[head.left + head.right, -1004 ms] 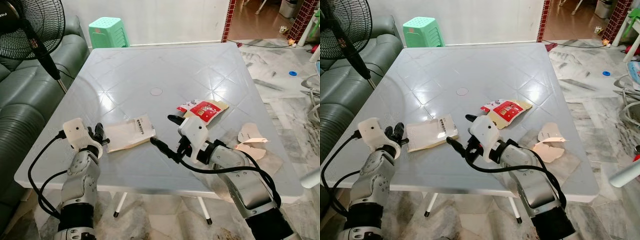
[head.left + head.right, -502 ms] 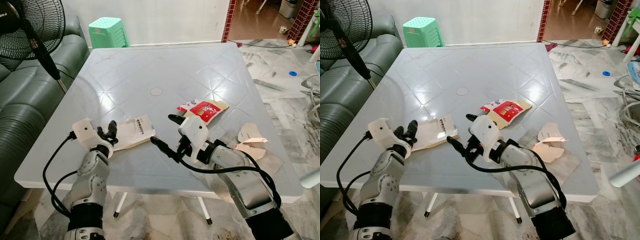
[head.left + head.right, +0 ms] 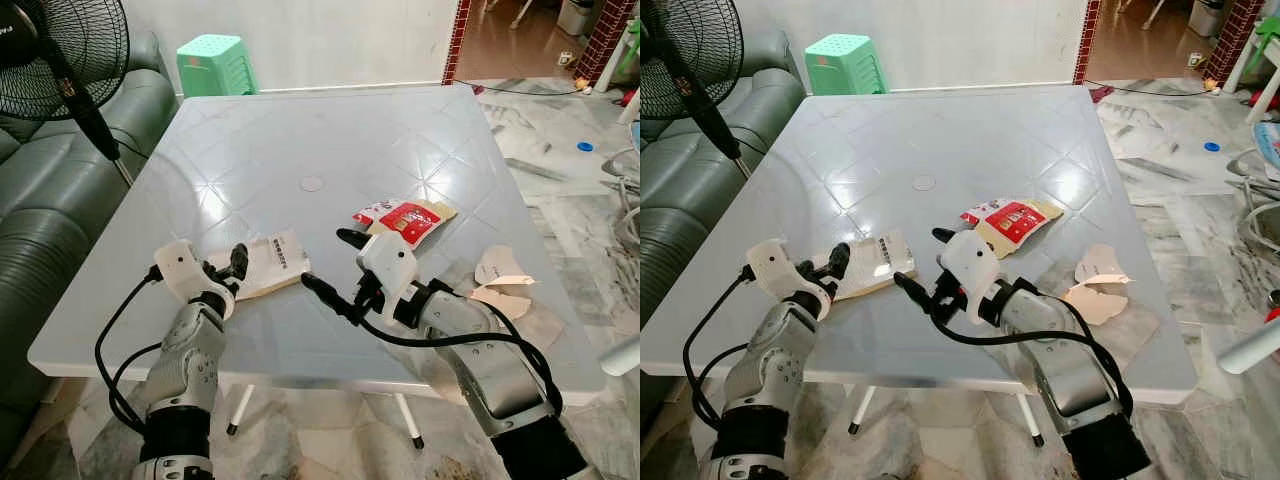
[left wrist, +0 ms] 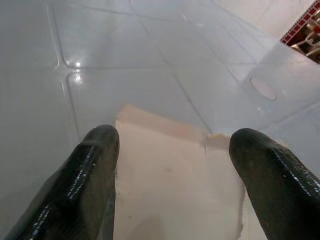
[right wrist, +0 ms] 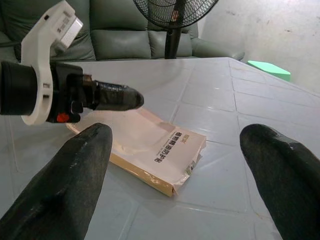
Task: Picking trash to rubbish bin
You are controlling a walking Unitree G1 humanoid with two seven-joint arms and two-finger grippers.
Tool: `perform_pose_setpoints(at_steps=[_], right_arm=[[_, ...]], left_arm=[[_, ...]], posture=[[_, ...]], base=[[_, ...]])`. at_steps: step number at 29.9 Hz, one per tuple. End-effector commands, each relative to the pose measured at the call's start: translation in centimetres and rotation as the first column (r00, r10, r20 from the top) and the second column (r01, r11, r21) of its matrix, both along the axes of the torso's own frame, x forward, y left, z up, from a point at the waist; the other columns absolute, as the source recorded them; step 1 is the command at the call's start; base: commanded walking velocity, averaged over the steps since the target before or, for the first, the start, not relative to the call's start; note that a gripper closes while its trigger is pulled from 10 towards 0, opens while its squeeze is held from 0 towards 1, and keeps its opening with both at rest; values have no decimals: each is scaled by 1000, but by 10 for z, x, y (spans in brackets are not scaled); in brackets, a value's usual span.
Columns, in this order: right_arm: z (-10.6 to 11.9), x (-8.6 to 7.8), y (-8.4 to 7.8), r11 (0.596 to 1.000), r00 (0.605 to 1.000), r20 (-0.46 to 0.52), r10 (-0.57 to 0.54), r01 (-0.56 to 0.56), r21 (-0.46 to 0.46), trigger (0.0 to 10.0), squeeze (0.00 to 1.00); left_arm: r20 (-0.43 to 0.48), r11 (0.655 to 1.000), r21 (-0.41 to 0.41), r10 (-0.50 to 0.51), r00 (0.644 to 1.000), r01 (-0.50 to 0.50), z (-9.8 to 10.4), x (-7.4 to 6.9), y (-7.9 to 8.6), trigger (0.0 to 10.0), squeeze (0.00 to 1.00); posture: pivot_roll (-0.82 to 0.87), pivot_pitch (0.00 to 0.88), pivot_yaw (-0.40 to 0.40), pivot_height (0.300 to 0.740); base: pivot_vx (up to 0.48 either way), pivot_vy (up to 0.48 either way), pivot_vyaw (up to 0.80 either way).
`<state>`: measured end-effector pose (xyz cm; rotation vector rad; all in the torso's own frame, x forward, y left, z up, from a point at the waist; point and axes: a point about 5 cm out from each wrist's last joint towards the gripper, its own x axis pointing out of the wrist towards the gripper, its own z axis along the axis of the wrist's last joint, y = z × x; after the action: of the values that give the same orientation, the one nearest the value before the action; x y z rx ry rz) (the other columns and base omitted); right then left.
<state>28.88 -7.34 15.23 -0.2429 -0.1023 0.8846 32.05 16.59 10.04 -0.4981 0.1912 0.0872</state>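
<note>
Left eye view: both arms are reaching forward over the near edge of the grey worktop (image 3: 300,120). The left arm is bending up from below, its left tool (image 3: 236,265) lying at the near end of a flat beige packet (image 3: 268,263). The right arm is angling in from the right, its right tool (image 3: 335,270) standing wide open just beside the packet's other end, both fingers pointing left, away from a red pouch (image 3: 405,220). A torn paper scrap (image 3: 500,280) is lying near the worktop's right edge. A fan (image 3: 60,50) and sofa (image 3: 40,200) are standing on the left, a green stool (image 3: 215,62) beyond the far edge.

Right eye view: the same layout is showing, slightly shifted.

Left wrist view: the left tool's fingers (image 4: 90,175) are spreading apart, straddling the packet's end.

Right wrist view: the open fingers (image 5: 65,175) are framing the packet, with the left tool resting over its far end.
</note>
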Motion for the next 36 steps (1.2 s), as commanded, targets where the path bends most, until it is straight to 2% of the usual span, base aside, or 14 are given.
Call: perform_pose_setpoints(at_steps=[1, 7, 12, 13, 14, 15, 21, 24, 28, 32, 36], right_arm=[[4, 2, -1, 1000, 1000, 20, -5, 5, -3, 10000, 125], [4, 2, 0, 1000, 1000, 20, -3, 3, -1, 10000, 125], [3, 2, -2, 1000, 1000, 18, -8, 8, -3, 10000, 125], [3, 2, -2, 1000, 1000, 18, -9, 9, -3, 10000, 125], [3, 2, -2, 1000, 1000, 18, -9, 9, -3, 10000, 125], [3, 2, -2, 1000, 1000, 17, -10, 10, -3, 10000, 129], [4, 2, -2, 1000, 1000, 17, -13, 13, 0, 10000, 125], [3, 2, -2, 1000, 1000, 16, -14, 14, 0, 10000, 129], [3, 2, -2, 1000, 1000, 16, -13, 13, -1, 10000, 125], [4, 2, -2, 1000, 1000, 17, -14, 14, 1, 10000, 125], [3, 3, -2, 1000, 1000, 15, -14, 14, 0, 10000, 125]], left_arm=[[-11, 1000, -6, 3, 1000, -4, 3, 0, 1, 10000, 1000], [-63, 999, -13, -33, 997, 33, -3, -1, -8, 10000, 1000], [-121, 997, 23, -69, 990, 72, -10, -2, -14, 10000, 1000], [-131, 997, 28, -70, 989, 74, -11, -2, -13, 10000, 937], [-136, 997, 31, -70, 988, 75, -12, -3, -13, 10000, 937], [-152, 996, 36, -76, 985, 83, -15, -4, -13, 10000, 0], [-147, 998, 34, -54, 988, 59, -9, -3, -10, 10000, 0], [-134, 996, 86, -19, 991, 31, -2, -4, -1, 10000, 0], [-150, 994, 106, 18, 988, -3, 0, -6, 6, 10000, 0], [-161, 993, 122, 29, 987, -9, 1, -9, 8, 10000, 0], [-168, 996, 90, 5, 986, 10, -2, -11, 3, 10000, 0]], posture=[[-36, 41, 61, 740], [-32, 39, 60, 740], [-32, 39, 60, 740], [-38, 42, 61, 740], [-38, 42, 61, 740], [-39, 43, 62, 740], [-39, 44, 62, 740], [-39, 46, 63, 740], [-35, 48, 60, 740], [-34, 48, 61, 740], [-29, 45, 59, 740]], base=[[0, 0, 0], [0, 0, 0], [0, 0, 0], [0, 0, 0], [0, 0, 0], [0, 0, 0], [0, 0, 0], [0, 0, 0], [0, 0, 0], [0, 0, 0], [0, 0, 0]])
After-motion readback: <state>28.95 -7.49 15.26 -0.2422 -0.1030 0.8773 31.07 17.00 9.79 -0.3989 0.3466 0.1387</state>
